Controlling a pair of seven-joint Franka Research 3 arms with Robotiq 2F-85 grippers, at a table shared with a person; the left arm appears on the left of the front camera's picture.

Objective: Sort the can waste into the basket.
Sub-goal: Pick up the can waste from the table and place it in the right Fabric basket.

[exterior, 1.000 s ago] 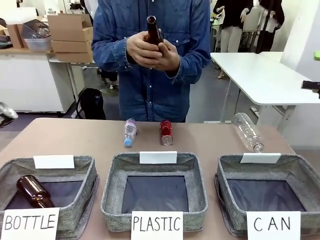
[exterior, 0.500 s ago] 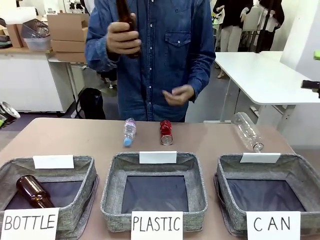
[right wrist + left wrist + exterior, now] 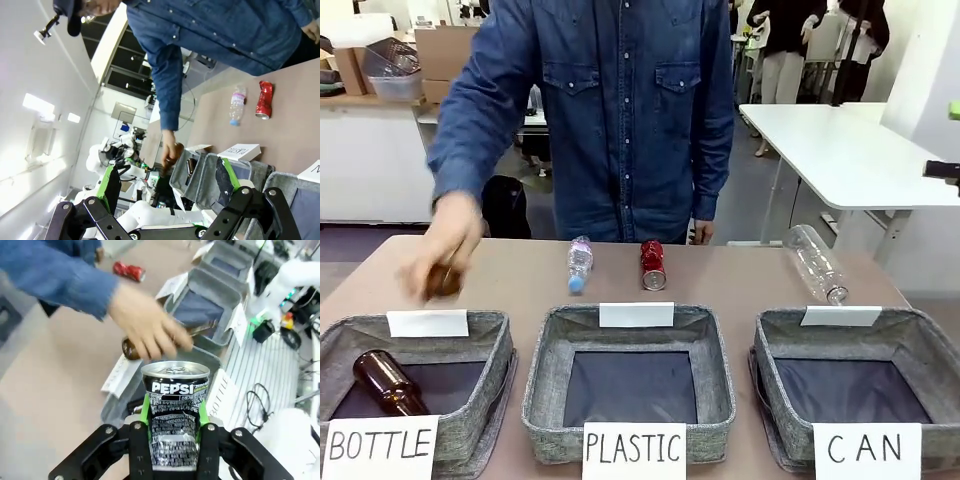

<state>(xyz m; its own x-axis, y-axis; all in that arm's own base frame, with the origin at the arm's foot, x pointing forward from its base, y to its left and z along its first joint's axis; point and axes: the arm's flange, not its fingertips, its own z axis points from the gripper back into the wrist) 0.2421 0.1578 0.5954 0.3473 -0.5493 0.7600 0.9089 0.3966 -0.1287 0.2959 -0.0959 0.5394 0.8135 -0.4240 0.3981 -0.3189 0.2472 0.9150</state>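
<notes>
The left tool (image 3: 174, 412) is clamped on the dark can (image 3: 176, 390), which stands upright between its green pads. The right tool (image 3: 167, 180) gapes wide and holds nothing. The red can (image 3: 652, 265) lies on the bench (image 3: 740, 275), far from both tools, left of the CAN basket (image 3: 910, 335).

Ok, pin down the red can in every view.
Front view: red can at picture centre.
Left wrist view: top edge, left of centre.
Right wrist view: right side, upper middle.
Shared landmark: the person's hand holding a brown bottle.
</notes>
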